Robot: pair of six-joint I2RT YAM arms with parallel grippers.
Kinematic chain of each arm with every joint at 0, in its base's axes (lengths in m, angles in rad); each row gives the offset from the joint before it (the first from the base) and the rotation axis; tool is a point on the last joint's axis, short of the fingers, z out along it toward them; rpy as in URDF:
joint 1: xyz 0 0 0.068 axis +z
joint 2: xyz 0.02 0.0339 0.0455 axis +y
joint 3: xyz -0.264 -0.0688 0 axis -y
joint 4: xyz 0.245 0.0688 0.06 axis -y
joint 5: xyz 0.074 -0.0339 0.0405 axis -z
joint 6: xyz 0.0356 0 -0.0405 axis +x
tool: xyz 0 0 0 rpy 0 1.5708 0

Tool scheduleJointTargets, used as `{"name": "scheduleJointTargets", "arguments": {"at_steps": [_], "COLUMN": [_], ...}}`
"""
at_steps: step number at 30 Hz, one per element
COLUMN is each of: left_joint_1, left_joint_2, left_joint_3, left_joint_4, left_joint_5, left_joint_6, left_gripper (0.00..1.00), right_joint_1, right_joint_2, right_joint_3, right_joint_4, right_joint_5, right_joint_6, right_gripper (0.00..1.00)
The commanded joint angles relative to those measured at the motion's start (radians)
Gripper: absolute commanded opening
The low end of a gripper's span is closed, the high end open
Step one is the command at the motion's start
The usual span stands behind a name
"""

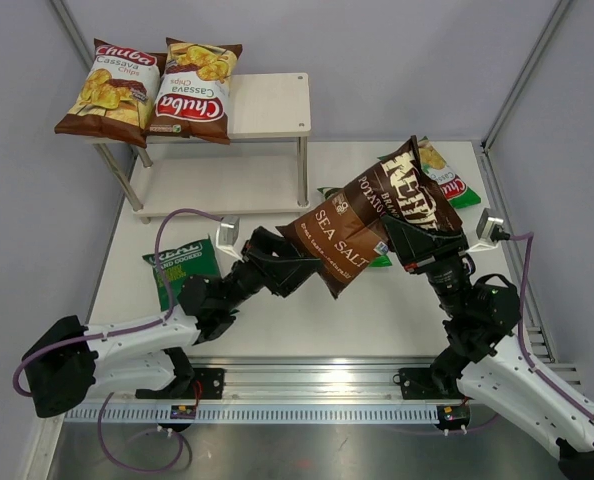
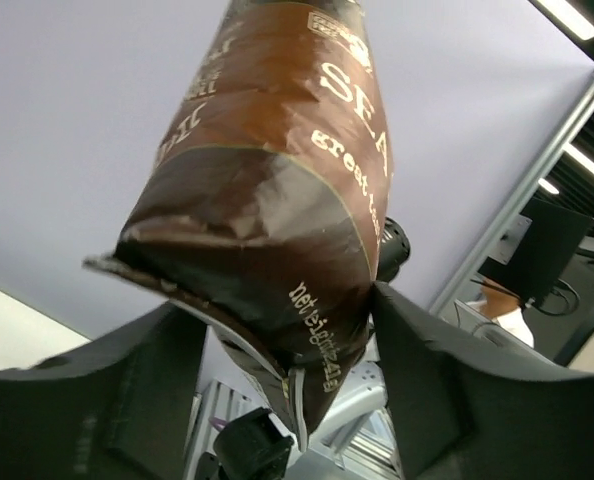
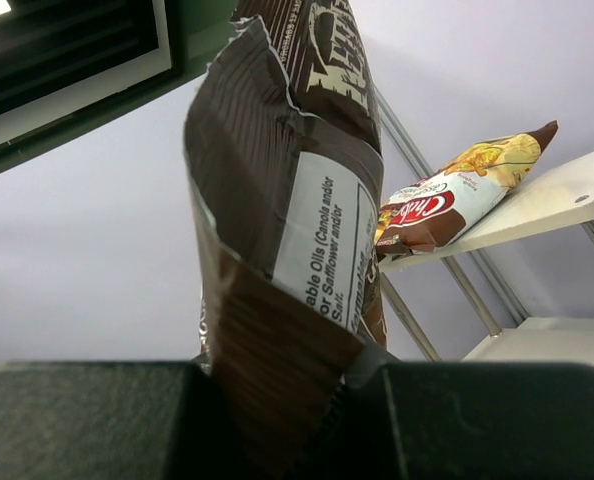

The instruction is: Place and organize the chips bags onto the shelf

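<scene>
The dark brown Kettle Sea Salt bag (image 1: pixel 367 215) hangs in the air between both arms. My right gripper (image 1: pixel 409 235) is shut on its upper end (image 3: pixel 297 200), with the jaws (image 3: pixel 362 370) pinching the crimped edge. My left gripper (image 1: pixel 299 262) is open, and the bag's lower end (image 2: pixel 277 200) sits between its wide jaws (image 2: pixel 289 320), touching the right finger (image 2: pixel 417 380). Two brown Chuba bags (image 1: pixel 112 90) (image 1: pixel 197 90) lie on the left of the shelf's top board (image 1: pixel 272 105); one shows in the right wrist view (image 3: pixel 447 195).
A dark green bag (image 1: pixel 182 265) lies on the table by the left arm. A green Chuba bag (image 1: pixel 447 175) lies at the right, and another green bag (image 1: pixel 329 193) peeks out under the held bag. The shelf's lower board (image 1: pixel 227 185) is bare. Walls enclose the table.
</scene>
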Motion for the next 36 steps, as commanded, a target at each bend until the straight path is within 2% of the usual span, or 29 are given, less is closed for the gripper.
{"name": "scheduleJointTargets", "arguments": {"at_steps": [1,2,4,5,6,7,8,9,10,11,12,14,15,17,18,20,21,24,28,33,36], "left_joint_1": [-0.004,-0.005,-0.005,-0.005,-0.005,-0.005,-0.005,-0.004,-0.005,-0.004,-0.004,-0.004,-0.002,-0.002,0.001,0.004,0.007,0.022,0.065,0.14,0.168], "left_joint_2": [-0.064,-0.072,-0.09,-0.096,-0.103,-0.115,-0.122,-0.133,-0.145,-0.165,-0.178,-0.207,-0.213,-0.225,-0.231,-0.231,-0.222,-0.173,-0.068,0.074,0.164], "left_joint_3": [0.063,0.069,0.087,0.09,0.092,0.092,0.094,0.095,0.1,0.113,0.124,0.171,0.19,0.234,0.282,0.337,0.401,0.526,0.686,0.879,0.975], "left_joint_4": [0.188,0.159,0.068,0.039,-0.005,-0.025,-0.05,-0.111,-0.145,-0.174,-0.239,-0.324,-0.419,-0.511,-0.609,-0.721,-0.831,-0.993,-1.091,-1.206,-1.208], "left_joint_5": [-0.103,-0.117,-0.143,-0.157,-0.165,-0.204,-0.223,-0.246,-0.291,-0.309,-0.327,-0.396,-0.422,-0.523,-0.604,-0.699,-0.786,-0.902,-0.997,-1.042,-1.1], "left_joint_6": [0.037,0.035,0.038,0.037,0.035,0.034,0.032,0.031,0.031,0.037,0.047,0.052,0.054,0.061,0.049,0.032,0.009,-0.035,-0.074,-0.161,-0.144], "left_gripper": [0.57,0.41,0.3,0.21,0.19,0.17,0.15,0.1,0.08,0.08,0.06,0.04,0.04,0.04,0.04,0.04,0.03,0.02,0.02,0.04,0.04], "right_joint_1": [0.005,0.005,0.005,0.005,0.005,0.005,0.005,0.005,0.005,0.005,0.005,0.003,0.005,0.005,0.005,0.005,0.005,0.005,0.005,0.005,0.005], "right_joint_2": [-0.008,-0.006,-0.011,-0.015,-0.018,-0.024,-0.029,-0.044,-0.055,-0.07,-0.078,-0.099,-0.11,-0.145,-0.158,-0.19,-0.199,-0.215,-0.216,-0.201,-0.215], "right_joint_3": [0.019,0.016,0.021,0.027,0.048,0.064,0.082,0.122,0.145,0.197,0.22,0.274,0.289,0.312,0.315,0.315,0.315,0.314,0.305,0.292,0.28], "right_joint_4": [0.007,0.008,-0.037,-0.056,-0.079,-0.158,-0.204,-0.253,-0.372,-0.437,-0.556,-0.655,-0.701,-0.816,-0.865,-0.886,-0.903,-0.918,-0.914,-0.906,-0.892], "right_joint_5": [-0.014,-0.014,-0.014,-0.014,-0.014,0.013,0.033,0.061,0.131,0.174,0.219,0.34,0.381,0.483,0.538,0.558,0.569,0.575,0.581,0.607,0.62], "right_joint_6": [-0.019,-0.018,-0.015,-0.031,-0.039,-0.057,-0.07,-0.087,-0.103,-0.137,-0.154,-0.194,-0.2,-0.213,-0.213,-0.222,-0.222,-0.222,-0.222,-0.243,-0.255], "right_gripper": [0.2,0.21,0.23,0.27,0.31,0.41,0.63,0.77,0.93,0.99,0.99,1.0,0.99,0.99,0.99,0.99,0.99,0.99,0.99,0.99,1.0]}}
